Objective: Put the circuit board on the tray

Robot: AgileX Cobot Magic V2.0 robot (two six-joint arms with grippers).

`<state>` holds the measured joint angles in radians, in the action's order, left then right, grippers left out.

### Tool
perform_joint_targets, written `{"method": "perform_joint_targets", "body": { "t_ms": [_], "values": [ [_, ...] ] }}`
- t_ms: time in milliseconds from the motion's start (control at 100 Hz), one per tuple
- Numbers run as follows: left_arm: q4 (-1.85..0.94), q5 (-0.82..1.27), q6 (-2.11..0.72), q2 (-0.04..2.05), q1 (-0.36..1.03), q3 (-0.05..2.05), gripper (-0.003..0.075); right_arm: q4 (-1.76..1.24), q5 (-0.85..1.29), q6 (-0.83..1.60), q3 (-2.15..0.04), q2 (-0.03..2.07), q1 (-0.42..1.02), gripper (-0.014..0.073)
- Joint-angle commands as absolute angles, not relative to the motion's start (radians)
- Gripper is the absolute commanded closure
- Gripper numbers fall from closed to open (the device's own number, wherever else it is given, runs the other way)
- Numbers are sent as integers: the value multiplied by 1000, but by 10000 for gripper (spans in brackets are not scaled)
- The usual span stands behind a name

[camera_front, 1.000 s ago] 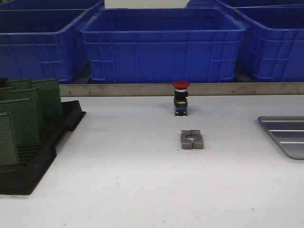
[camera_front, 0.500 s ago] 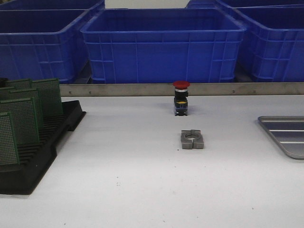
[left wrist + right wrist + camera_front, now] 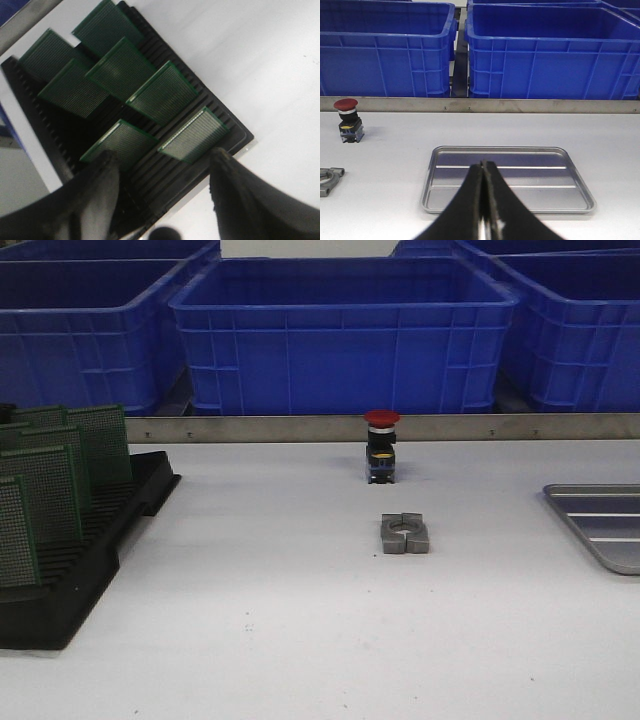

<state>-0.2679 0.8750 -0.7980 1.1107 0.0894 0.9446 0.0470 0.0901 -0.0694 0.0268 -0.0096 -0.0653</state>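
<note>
My left gripper (image 3: 162, 192) hangs over the black rack (image 3: 150, 175), jaws spread wide, holding nothing. The green circuit boards (image 3: 165, 92) stand upright on edge in the slots just ahead of my fingertips. The nearest board (image 3: 192, 135) lies between the two fingers' lines, its long edge running along the slot, so the left arm is clearly the nearer one. The tray (image 3: 507, 175) sits empty at the far right of the table (image 3: 300, 620), well apart from the rack, right under my right gripper (image 3: 484, 210), which is clenched flat on nothing. A red button switch (image 3: 381, 445) and a metal clamp block (image 3: 404, 534) lie between. Versus the earlier front views: nothing on the table has shifted, boards and tray in the same places.
</note>
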Motion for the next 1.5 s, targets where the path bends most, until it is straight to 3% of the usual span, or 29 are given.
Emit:
{"method": "perform_joint_targets", "body": {
  "t_ms": [0, 230, 430, 830, 950, 1150, 1490],
  "values": [
    [-354, 880, -925, 1185, 92, 1022, 332, 59, 15, -72, 26, -32, -72, 653],
    [-411, 1054, -1153, 1386, 92, 1118, 332, 59, 15, -72, 26, -32, -72, 653],
    [-402, 1043, -1470, 1454, 100, 1126, 332, 59, 15, -72, 26, -32, -72, 653],
    [-397, 1025, -1480, 1603, 100, 1126, 336, 59, 15, -72, 26, -32, -72, 653],
    [-384, 1058, -1480, 1631, 100, 1126, 421, 59, 15, -72, 26, -32, -72, 653],
    [-377, 1085, -1480, 1633, 100, 1126, 739, 59, 15, -72, 26, -32, -72, 653],
    [-450, 1287, -1464, 1629, 100, 1287, 741, 59, 15, -72, 26, -32, -72, 653]
  ]
}}
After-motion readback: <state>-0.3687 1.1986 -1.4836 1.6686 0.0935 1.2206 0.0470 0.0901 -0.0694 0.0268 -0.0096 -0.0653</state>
